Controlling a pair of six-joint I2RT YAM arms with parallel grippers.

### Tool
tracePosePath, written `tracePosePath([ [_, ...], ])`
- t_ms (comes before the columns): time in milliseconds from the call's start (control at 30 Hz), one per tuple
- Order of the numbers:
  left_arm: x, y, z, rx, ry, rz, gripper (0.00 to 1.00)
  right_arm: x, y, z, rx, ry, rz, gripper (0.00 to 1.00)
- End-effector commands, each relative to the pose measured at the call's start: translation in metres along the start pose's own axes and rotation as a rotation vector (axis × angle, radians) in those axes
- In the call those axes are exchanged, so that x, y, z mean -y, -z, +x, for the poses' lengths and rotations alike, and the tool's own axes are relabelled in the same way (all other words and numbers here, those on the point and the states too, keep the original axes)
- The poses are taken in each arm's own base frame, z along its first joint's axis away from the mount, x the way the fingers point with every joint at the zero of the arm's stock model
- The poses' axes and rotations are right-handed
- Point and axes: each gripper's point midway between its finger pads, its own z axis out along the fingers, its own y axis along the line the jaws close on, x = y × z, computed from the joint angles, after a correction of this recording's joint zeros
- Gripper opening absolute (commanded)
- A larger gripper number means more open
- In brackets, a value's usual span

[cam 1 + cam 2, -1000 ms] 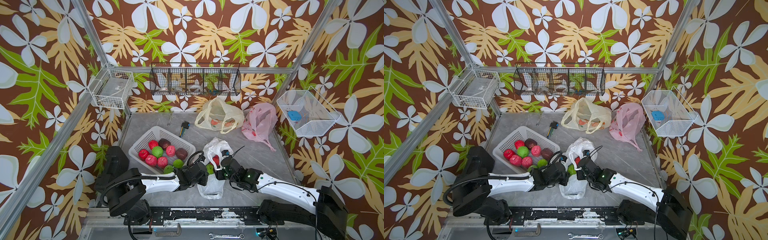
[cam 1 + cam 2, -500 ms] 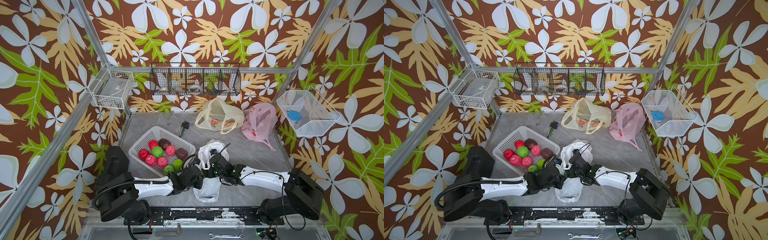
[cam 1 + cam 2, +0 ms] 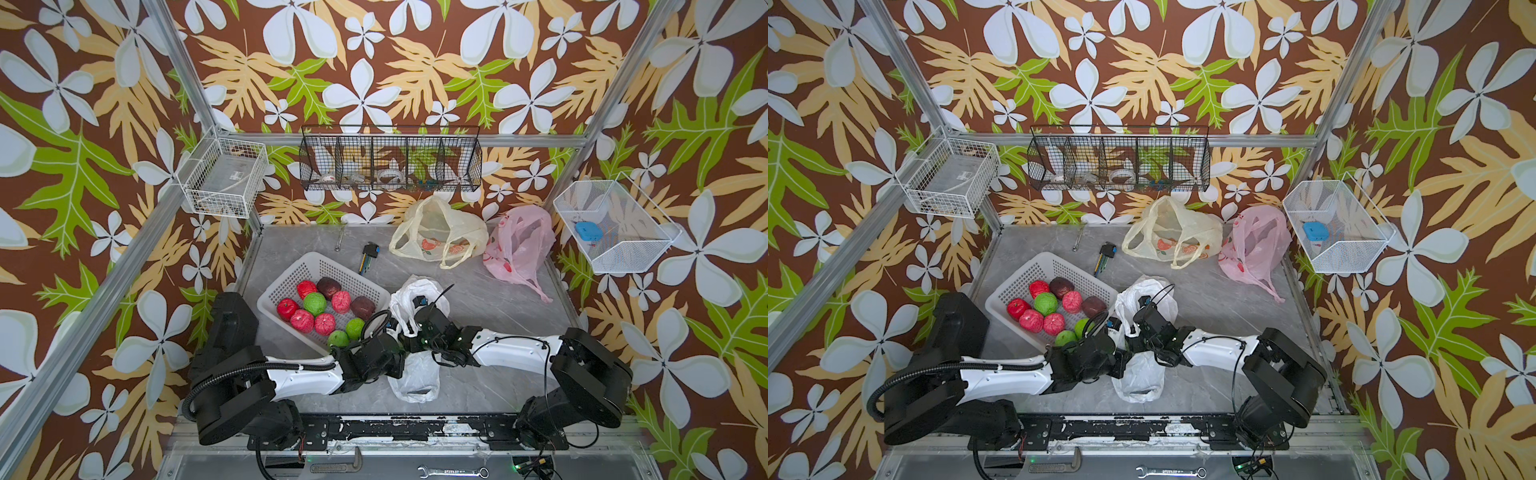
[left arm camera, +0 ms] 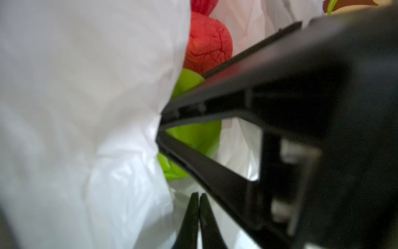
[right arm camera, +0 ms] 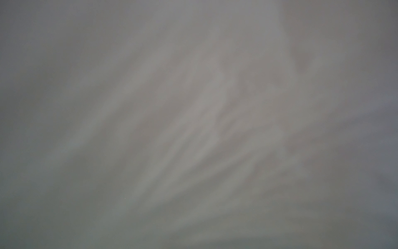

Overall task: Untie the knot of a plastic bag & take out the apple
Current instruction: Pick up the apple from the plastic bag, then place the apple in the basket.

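A robot lab test cell — aluminium frame, leaf-print walls, wire baskets.

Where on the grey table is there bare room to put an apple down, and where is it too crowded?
Bare: the right part of the table, between pink bag, white bag and right arm; also the back left corner beside the wrench. Crowded: front middle, where both arms meet at the white bag, next to the basket.
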Motion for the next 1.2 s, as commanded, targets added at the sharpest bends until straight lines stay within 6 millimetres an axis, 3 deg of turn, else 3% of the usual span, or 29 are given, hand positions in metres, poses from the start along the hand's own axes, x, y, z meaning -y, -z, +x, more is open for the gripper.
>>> tracePosePath([
  [0,0.002,0.002,-0.008,0.044,0.038,0.019,0.0,0.01,0.017,0.009,-0.043,0.009,0.049,0.44],
  [200,0.005,0.002,-0.014,0.076,0.071,0.037,0.0,0.009,0.057,-0.004,-0.01,0.026,0.06,0.41],
  [467,0.004,-0.001,-0.024,0.093,0.114,0.023,0.0,0.01,0.092,0.019,-0.124,0.066,0.042,0.42],
  [567,0.0,0.0,-0.024,0.099,0.125,0.008,0.0,0.019,0.114,0.022,-0.109,0.052,0.06,0.42],
  [733,-0.006,0.002,-0.022,0.101,0.123,-0.003,0.0,0.022,0.16,0.003,0.04,0.001,0.028,0.42],
  [900,-0.005,0.003,-0.023,0.103,0.117,0.003,0.0,0.026,0.187,-0.005,0.108,-0.017,0.025,0.43],
  [967,-0.004,0.004,-0.023,0.104,0.113,0.007,0.0,0.04,0.201,-0.013,0.142,-0.02,0.113,0.43],
  [1033,-0.005,0.005,-0.02,0.101,0.111,0.009,0.0,0.047,0.222,-0.034,0.225,-0.01,0.183,0.43],
  [1167,-0.009,0.007,-0.016,0.097,0.1,0.008,0.0,0.03,0.254,-0.089,0.388,0.037,0.202,0.43],
])
